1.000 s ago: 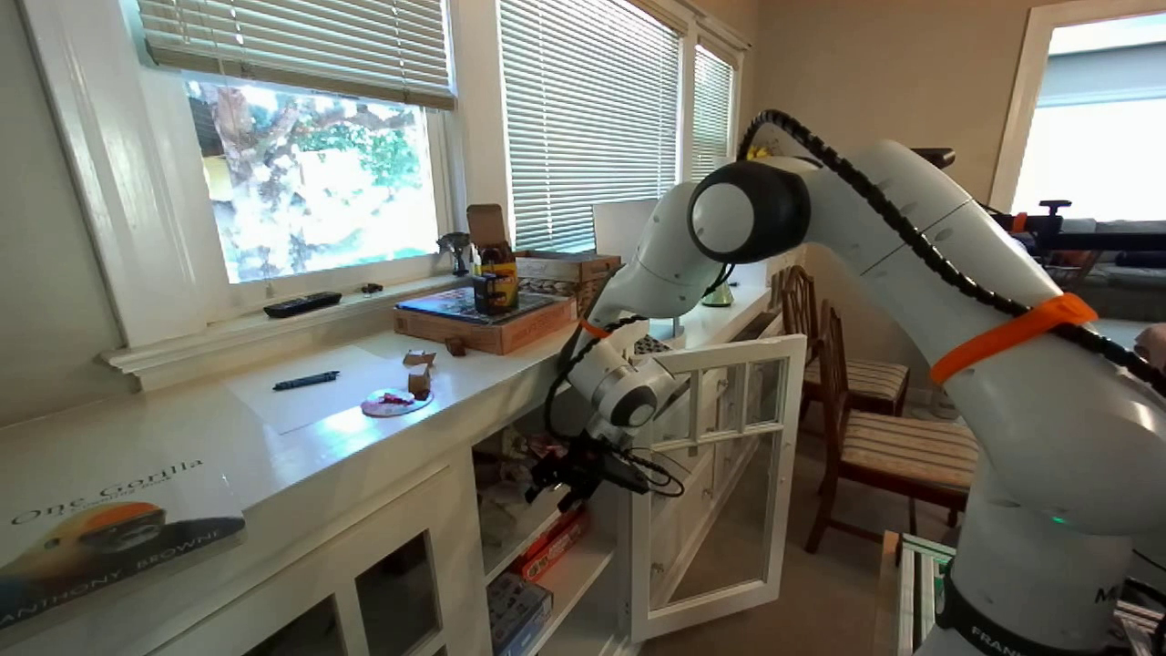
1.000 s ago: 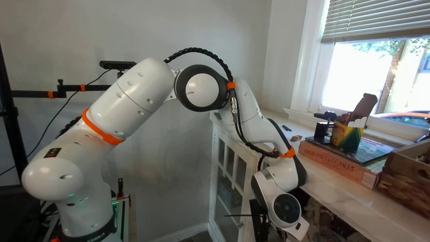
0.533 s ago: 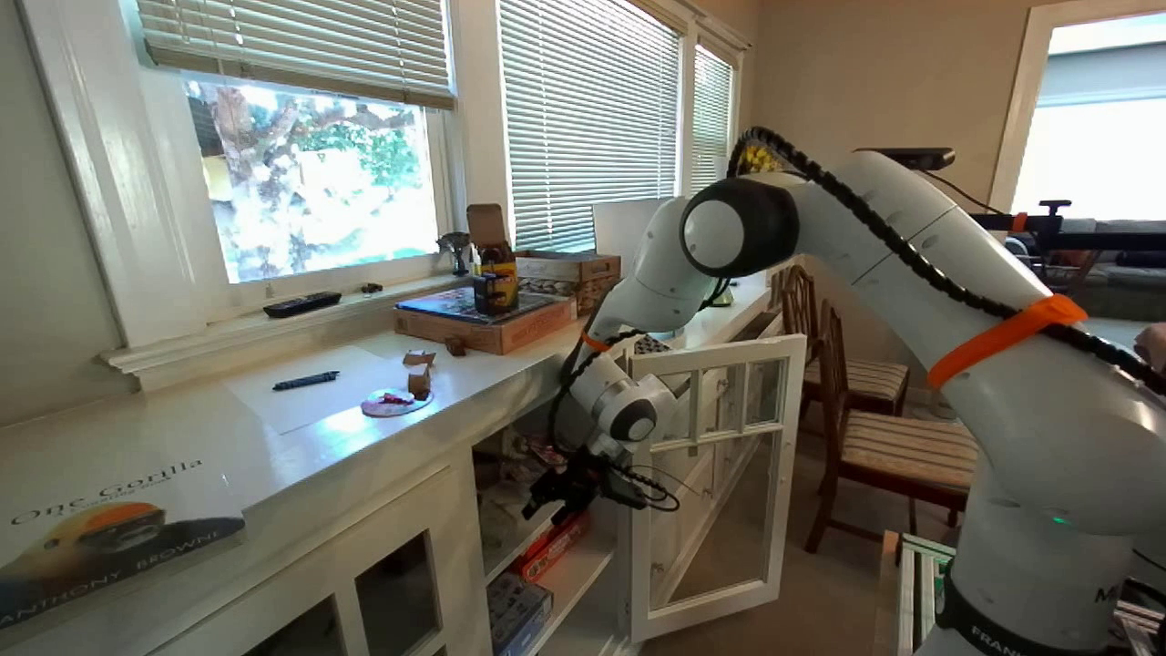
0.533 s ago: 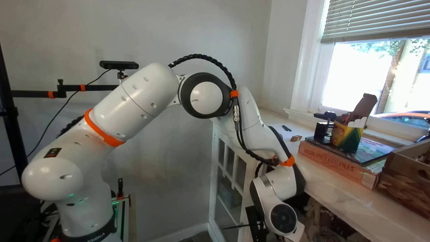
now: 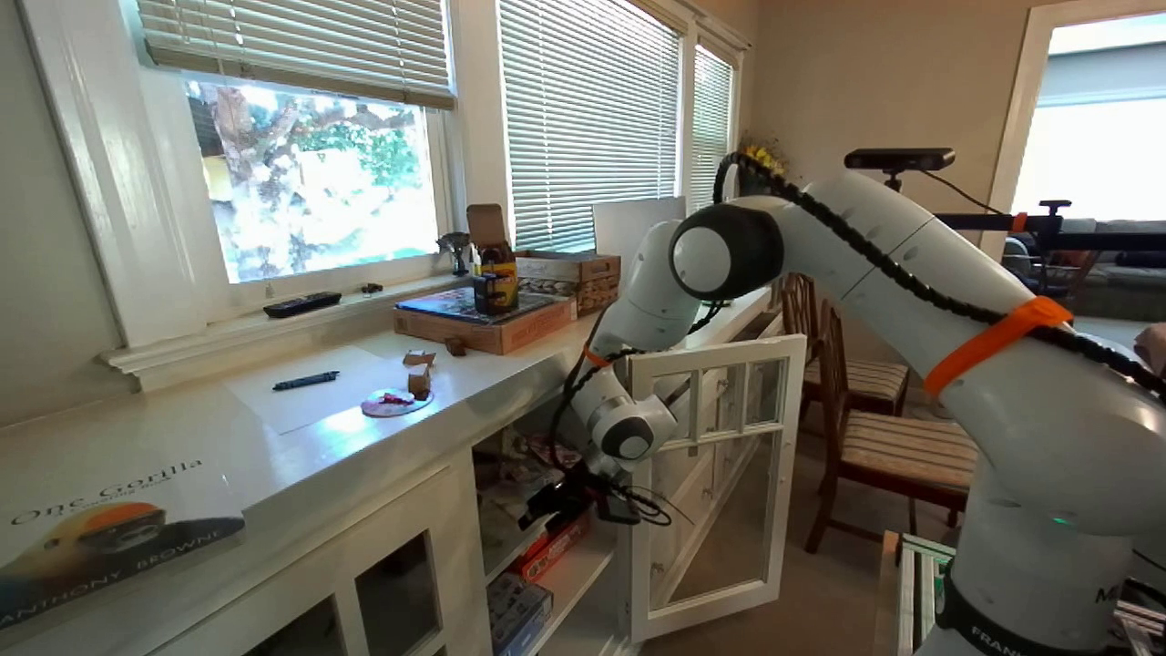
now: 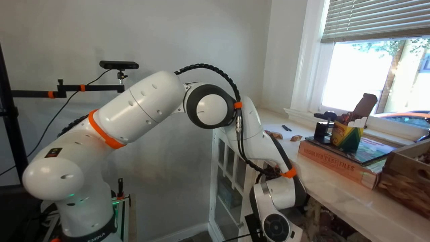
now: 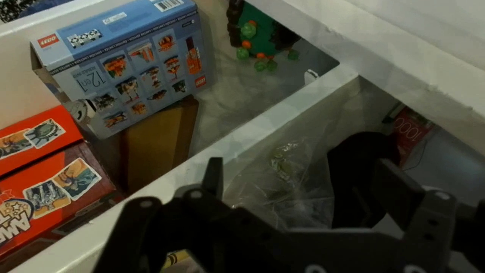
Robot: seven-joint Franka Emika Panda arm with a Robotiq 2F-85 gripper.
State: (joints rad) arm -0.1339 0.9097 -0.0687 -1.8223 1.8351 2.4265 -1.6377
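My gripper (image 7: 305, 182) stands open in the wrist view, its two fingers wide apart with nothing gripped. Behind the gap, inside the cabinet, lie a crumpled clear plastic bag (image 7: 282, 189) and a black object (image 7: 352, 170); whether either is touched I cannot tell. A red package marked 1000 (image 7: 411, 131) sits farther right. Beyond a white shelf edge (image 7: 273, 113) are a blue LEGO box (image 7: 144, 72), a brown box (image 7: 159, 140) and red boxes (image 7: 41, 136). In an exterior view the dark gripper (image 5: 537, 515) is at the cabinet opening. Elsewhere its fingers are hidden.
The glass-paned cabinet door (image 5: 789, 474) stands open beside the wrist. Above runs the white counter (image 5: 510, 378), bearing a game box (image 5: 537, 325), a wooden crate (image 6: 408, 181), a crayon box (image 6: 347, 136) and a book (image 5: 118, 547). Chairs (image 5: 897, 446) stand behind the door.
The arm's elbow has sunk in both exterior views. My gripper has come down slightly at the cabinet opening, its jaws unchanged. The door and the counter objects have stayed put.
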